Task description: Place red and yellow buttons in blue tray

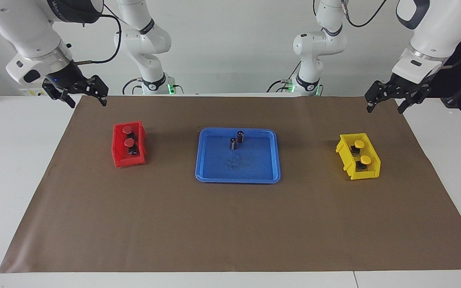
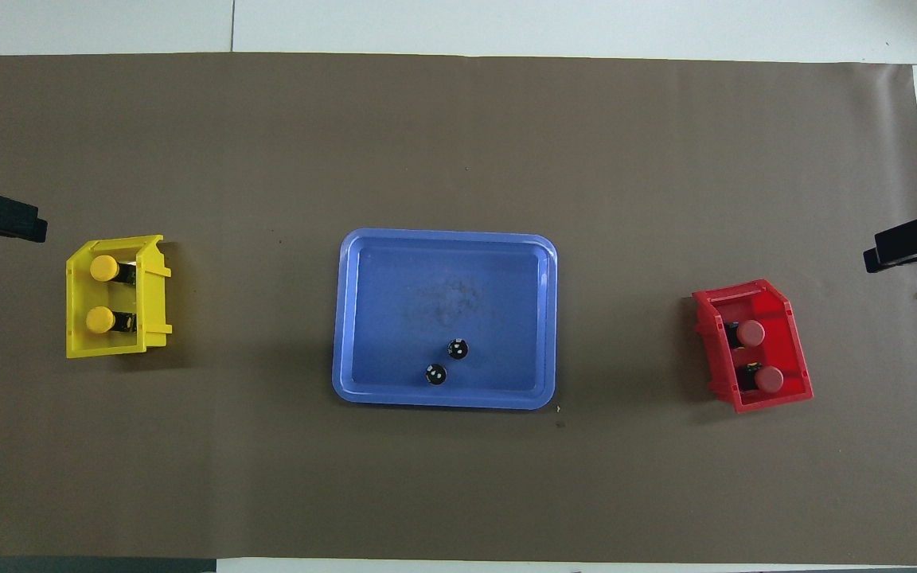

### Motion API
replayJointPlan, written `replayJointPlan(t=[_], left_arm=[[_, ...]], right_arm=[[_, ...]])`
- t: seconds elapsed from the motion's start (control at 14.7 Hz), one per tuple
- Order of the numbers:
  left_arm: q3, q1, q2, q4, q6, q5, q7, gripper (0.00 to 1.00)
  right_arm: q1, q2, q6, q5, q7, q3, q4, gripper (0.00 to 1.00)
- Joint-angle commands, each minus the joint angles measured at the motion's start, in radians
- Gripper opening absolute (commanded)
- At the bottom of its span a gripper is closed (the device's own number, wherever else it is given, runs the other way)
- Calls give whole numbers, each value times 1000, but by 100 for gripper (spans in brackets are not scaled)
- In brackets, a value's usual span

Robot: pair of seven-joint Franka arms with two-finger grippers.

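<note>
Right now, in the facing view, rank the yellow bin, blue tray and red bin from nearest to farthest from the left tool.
From the left tool, raised over the mat's corner:
1. yellow bin, at the left arm's end.
2. blue tray, mid-table.
3. red bin, at the right arm's end.

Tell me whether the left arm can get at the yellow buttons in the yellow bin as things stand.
Probably yes. The left gripper hangs open and empty above the mat's edge near the yellow bin, whose top is open, with both yellow buttons uncovered and nothing between gripper and bin.
</note>
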State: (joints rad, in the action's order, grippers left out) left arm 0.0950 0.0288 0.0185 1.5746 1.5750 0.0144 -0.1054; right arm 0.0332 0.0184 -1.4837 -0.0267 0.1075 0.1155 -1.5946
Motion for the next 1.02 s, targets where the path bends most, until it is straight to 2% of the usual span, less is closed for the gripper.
replayJointPlan(t=[0.0, 0.2, 0.34, 0.48, 0.61, 0.68, 0.82, 0.95], left_arm=[[2, 11, 18, 25, 2, 2, -30, 100], [2, 11, 8, 21, 8, 2, -30, 100], [2, 11, -15, 10, 7, 2, -30, 100], [2, 11, -15, 11, 4, 4, -30, 100], [2, 11, -9, 22, -6, 4, -34, 100], [0, 13, -6, 30, -6, 4, -36, 100], [0, 13, -5, 33, -6, 4, -36, 100], [0, 13, -5, 33, -6, 4, -36, 100]], right_arm=[[-12, 122, -182, -1, 20, -5, -256, 96], [0, 202, -337, -5, 17, -5, -488, 92], [0, 195, -407, -5, 18, -5, -566, 91], [-7, 161, -466, -5, 34, -5, -626, 89], [2, 143, -603, -5, 34, -5, -691, 84], [10, 123, -633, -5, 28, -8, -696, 81], [42, 101, -668, -5, 31, -8, -699, 81], [40, 106, -672, -5, 32, -7, -717, 73]])
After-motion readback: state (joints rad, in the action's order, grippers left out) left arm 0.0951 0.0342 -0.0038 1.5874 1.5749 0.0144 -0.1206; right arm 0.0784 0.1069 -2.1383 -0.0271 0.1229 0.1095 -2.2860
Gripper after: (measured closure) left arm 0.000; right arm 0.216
